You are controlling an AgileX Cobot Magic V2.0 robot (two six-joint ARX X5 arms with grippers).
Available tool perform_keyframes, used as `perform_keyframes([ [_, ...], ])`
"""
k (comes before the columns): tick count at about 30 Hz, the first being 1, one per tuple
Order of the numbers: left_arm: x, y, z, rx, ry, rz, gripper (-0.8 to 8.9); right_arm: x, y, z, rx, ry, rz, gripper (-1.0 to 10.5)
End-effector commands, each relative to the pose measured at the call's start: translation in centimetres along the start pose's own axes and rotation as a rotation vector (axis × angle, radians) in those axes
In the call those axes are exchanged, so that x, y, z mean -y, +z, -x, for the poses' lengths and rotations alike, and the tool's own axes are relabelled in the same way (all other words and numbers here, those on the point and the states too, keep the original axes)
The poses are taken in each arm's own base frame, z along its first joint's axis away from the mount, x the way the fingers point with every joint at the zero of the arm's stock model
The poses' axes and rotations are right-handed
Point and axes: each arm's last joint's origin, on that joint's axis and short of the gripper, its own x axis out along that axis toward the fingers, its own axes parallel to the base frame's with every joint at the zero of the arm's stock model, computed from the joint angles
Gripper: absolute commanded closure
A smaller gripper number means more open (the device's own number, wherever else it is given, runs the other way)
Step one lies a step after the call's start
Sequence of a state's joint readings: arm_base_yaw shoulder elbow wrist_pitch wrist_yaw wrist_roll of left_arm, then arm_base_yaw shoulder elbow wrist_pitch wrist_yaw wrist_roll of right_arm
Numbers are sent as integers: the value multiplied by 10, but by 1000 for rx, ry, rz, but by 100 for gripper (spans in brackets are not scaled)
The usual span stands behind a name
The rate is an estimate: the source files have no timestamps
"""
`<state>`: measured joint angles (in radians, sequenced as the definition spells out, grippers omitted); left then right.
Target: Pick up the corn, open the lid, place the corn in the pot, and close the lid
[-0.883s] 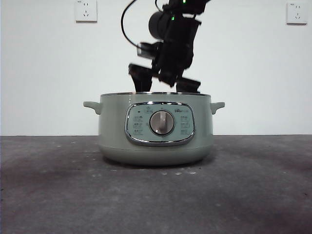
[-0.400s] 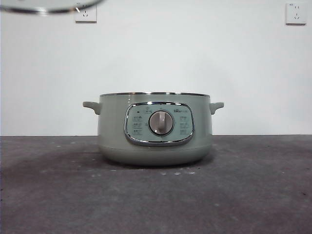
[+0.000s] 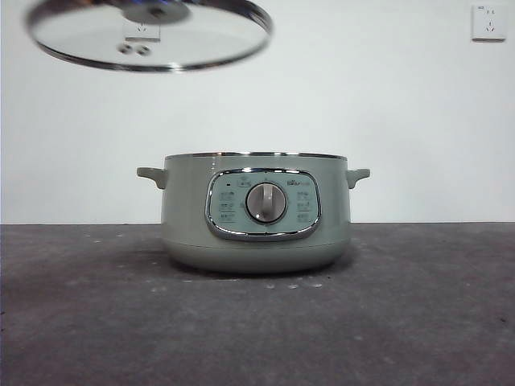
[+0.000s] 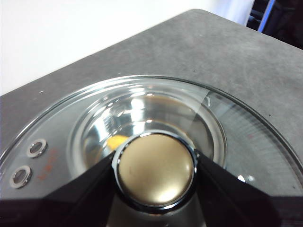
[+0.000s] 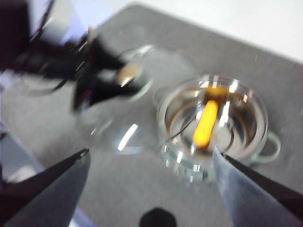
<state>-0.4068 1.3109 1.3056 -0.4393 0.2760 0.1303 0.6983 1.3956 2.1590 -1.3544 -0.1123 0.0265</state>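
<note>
Pot (image 3: 256,213): stands open at mid-surface (image 3: 418,322), dial facing the near side; nothing touching it.
Corn (image 5: 205,123): lying inside the pot, so that step looks done.
Lid (image 3: 149,34): held aloft, high and left of the pot, slightly tilted; judged to be on its way to cover the pot.
Left tool (image 4: 155,171): jaws clamped either side of the lid's knob (image 4: 156,169), carrying it.
Right tool (image 5: 151,163): jaws spread wide, holding nothing; raised above the pot, looking down on it.
</note>
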Motion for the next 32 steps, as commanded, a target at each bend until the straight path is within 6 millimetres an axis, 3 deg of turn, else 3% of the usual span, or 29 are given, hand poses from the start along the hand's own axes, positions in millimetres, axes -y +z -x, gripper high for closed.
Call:
perform_keyframes([
  [1,1,17,-20,57,-8,-41,822,-1,-30,0,-103,5,-25,510],
  [6,2,28,-59,37,-35,-50,822,-1,-84,12,-181,-20,-85,510],
  [9,2,33,-89,23,-22,-57,822,1,-132,19,-224,-68,-147,510],
  [14,-3,20,-130,5,-20,-63,822,2,-188,37,-194,-96,-248,510],
  [22,-5,2,-159,-31,-23,-53,822,1,-211,61,-91,-84,-295,510],
  [32,0,-8,-176,-56,-14,-43,822,0,-214,64,-78,-82,-308,510],
])
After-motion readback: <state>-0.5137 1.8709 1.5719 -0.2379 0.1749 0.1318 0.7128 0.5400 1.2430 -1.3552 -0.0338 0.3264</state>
